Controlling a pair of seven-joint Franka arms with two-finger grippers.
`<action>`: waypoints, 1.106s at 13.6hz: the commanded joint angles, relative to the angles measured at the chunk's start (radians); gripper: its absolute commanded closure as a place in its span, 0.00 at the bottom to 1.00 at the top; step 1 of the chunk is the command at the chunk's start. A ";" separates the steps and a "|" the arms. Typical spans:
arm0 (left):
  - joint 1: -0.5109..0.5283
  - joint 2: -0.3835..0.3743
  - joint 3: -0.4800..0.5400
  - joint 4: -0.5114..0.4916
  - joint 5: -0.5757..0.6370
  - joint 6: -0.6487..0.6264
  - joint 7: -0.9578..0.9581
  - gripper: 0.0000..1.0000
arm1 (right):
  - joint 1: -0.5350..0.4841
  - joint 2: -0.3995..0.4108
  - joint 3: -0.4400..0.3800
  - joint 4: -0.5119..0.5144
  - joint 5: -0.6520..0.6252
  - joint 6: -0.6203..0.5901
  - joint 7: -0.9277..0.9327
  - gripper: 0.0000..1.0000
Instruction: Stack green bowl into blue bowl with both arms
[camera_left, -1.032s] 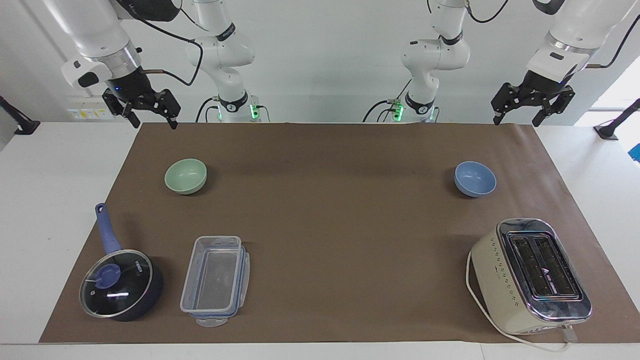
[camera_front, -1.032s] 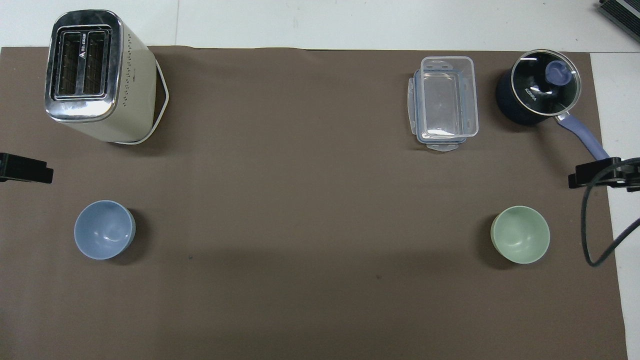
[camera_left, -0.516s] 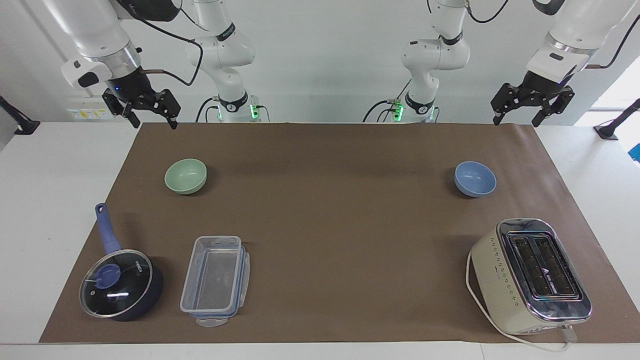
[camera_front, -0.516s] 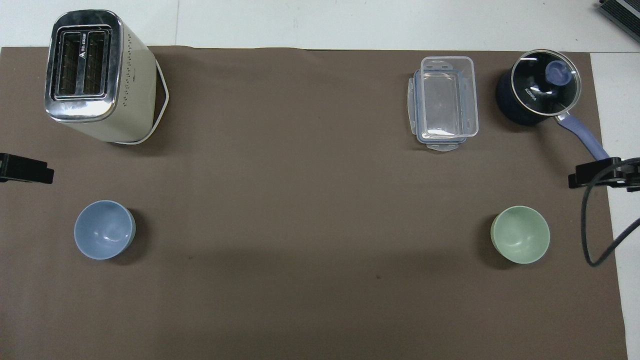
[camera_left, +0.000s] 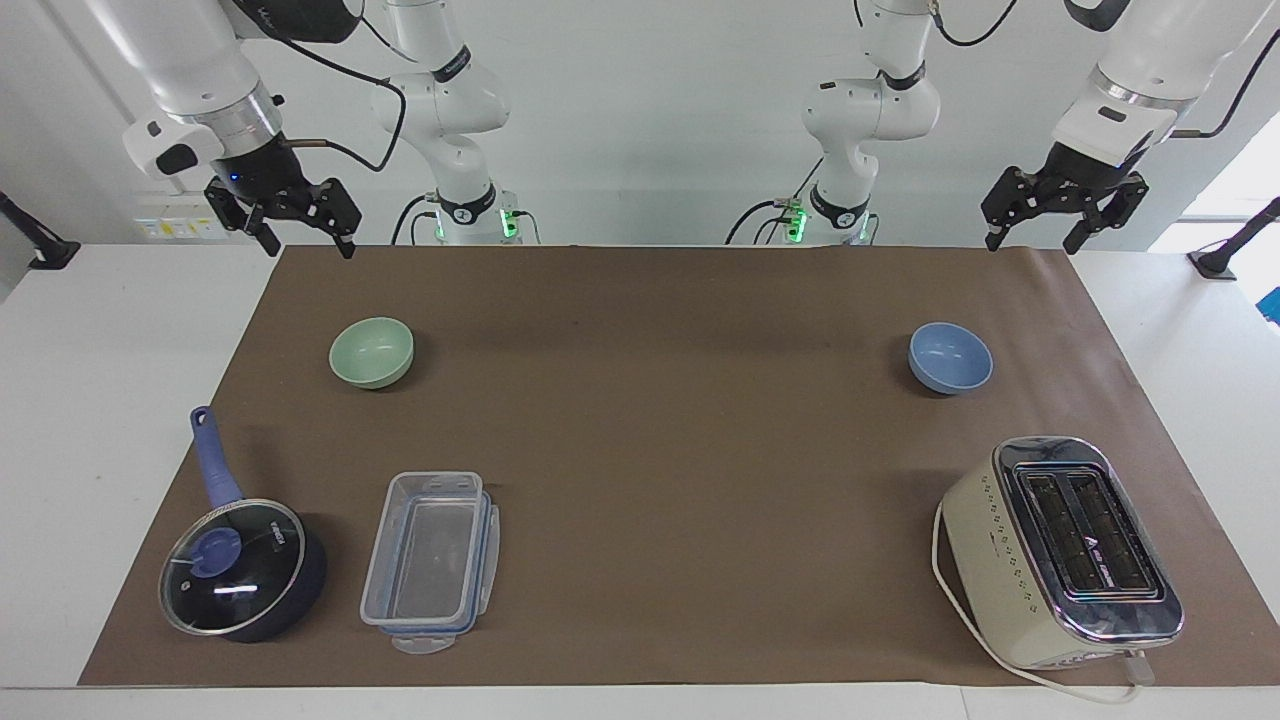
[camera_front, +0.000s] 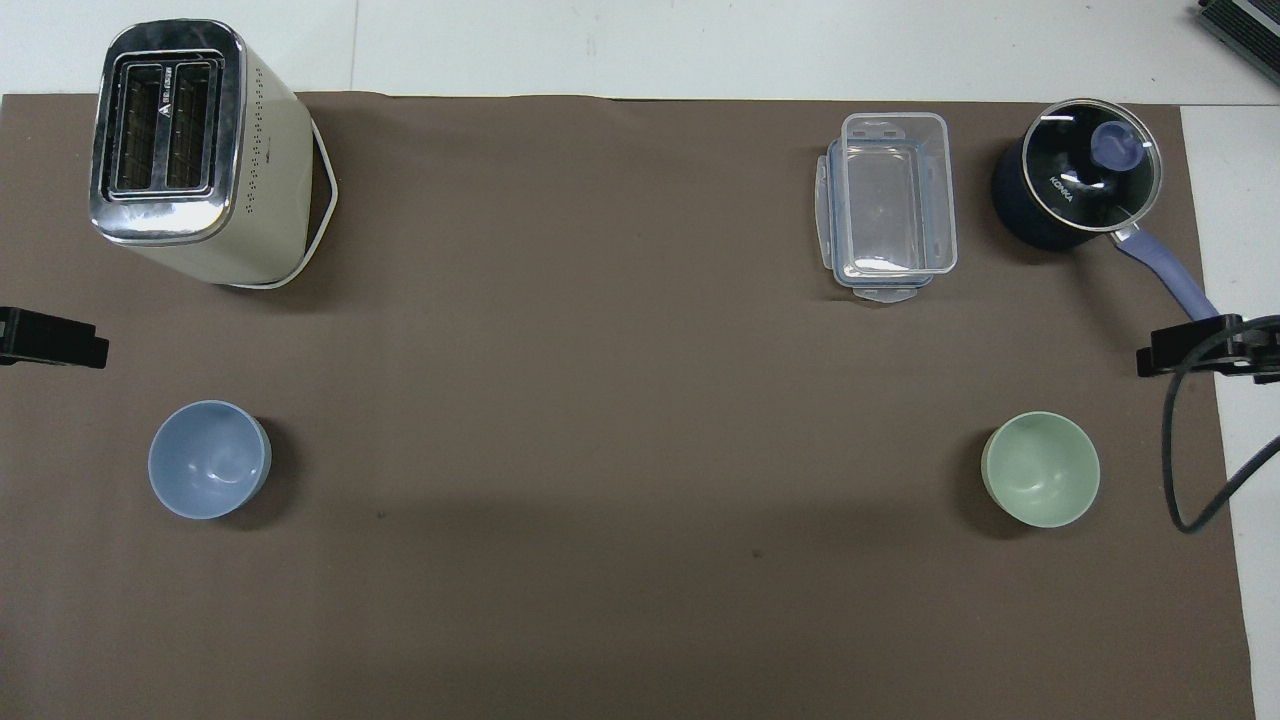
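Nearest the robots, we see our left gripper (camera_left: 1033, 238) and right gripper (camera_left: 308, 240) in both views, raised over the mat's (camera_left: 660, 450) edge, each with fingers spread and holding nothing. Farther out, the green bowl (camera_left: 371, 352) sits toward the right arm's end and the blue bowl (camera_left: 950, 357) toward the left arm's. Farthest lie the box (camera_left: 430, 560), the toaster (camera_left: 1065, 550), and the saucepan (camera_front: 1078, 175), whose lid reads "KONKA" overhead. Nothing has moved since earlier.
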 joint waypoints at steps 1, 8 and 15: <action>0.011 -0.025 -0.004 -0.026 -0.009 -0.004 0.010 0.00 | -0.006 -0.004 0.002 0.004 0.015 0.002 -0.023 0.00; 0.011 -0.025 -0.004 -0.024 -0.009 0.001 0.010 0.00 | -0.006 -0.004 0.002 0.004 0.015 0.002 -0.023 0.00; 0.032 -0.025 -0.004 -0.026 -0.009 -0.002 0.040 0.00 | -0.006 -0.004 0.002 0.002 0.015 0.002 -0.023 0.00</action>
